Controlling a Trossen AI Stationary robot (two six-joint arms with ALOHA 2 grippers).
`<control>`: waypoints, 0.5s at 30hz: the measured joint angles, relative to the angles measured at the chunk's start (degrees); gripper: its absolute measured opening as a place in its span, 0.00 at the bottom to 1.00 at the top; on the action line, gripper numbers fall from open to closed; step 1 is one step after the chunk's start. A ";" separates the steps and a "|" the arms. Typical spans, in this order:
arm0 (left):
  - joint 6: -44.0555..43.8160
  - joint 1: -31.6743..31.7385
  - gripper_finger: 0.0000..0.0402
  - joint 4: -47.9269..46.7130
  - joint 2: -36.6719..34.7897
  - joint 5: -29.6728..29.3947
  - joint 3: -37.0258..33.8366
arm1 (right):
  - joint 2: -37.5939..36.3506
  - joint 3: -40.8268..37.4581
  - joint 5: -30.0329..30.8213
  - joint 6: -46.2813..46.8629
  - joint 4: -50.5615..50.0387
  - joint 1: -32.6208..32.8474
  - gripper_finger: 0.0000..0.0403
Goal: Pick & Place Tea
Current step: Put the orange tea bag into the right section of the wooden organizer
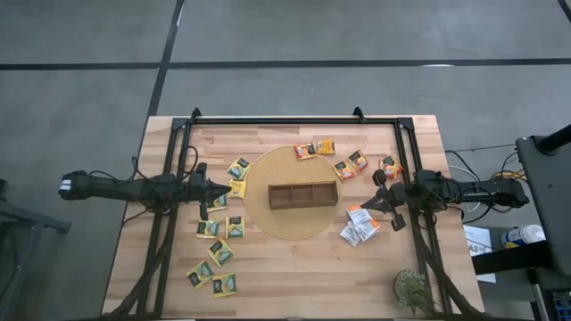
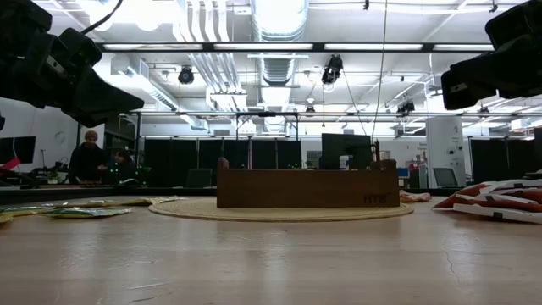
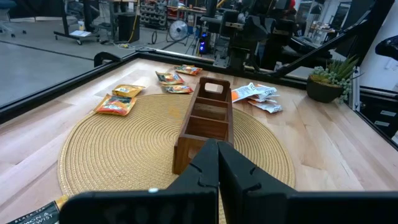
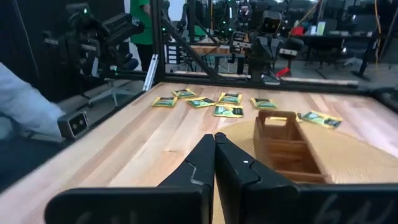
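Tea packets lie flat on the table around a round woven mat point(image 1: 268, 223). Yellow-green ones point(image 1: 220, 252) are spread left of it, orange ones point(image 1: 344, 170) at its far right, and white-and-orange ones point(image 1: 357, 225) at its right. The brown wooden tray point(image 1: 303, 194) stands on the middle of the mat. My left gripper point(image 1: 225, 188) hovers shut over the mat's left edge, above the table point(image 2: 135, 100), pointing at the tray point(image 3: 208, 115). My right gripper point(image 1: 369, 203) hangs shut above the white-and-orange packets and points left toward the tray point(image 4: 283, 146).
A small potted plant point(image 1: 412, 290) stands at the near right corner of the table. A black frame point(image 1: 294, 119) runs along the far edge and down both sides. Bare wood lies near the mat's near side. People sit far off in the room point(image 2: 87, 157).
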 joint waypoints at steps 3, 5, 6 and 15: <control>0.00 0.00 0.00 0.00 0.00 0.00 -0.02 | -0.02 0.00 5.42 5.30 2.15 0.00 0.02; 0.00 -0.02 0.00 -0.02 0.00 0.00 -0.02 | -0.09 0.00 7.73 8.66 2.31 0.02 0.02; -0.02 -0.01 0.00 0.00 -0.01 -0.01 -0.01 | -0.06 -0.01 8.91 8.93 2.51 0.00 0.02; 0.00 -0.02 0.00 0.00 0.02 -0.02 -0.02 | 0.00 -0.02 14.28 3.34 22.19 0.02 0.02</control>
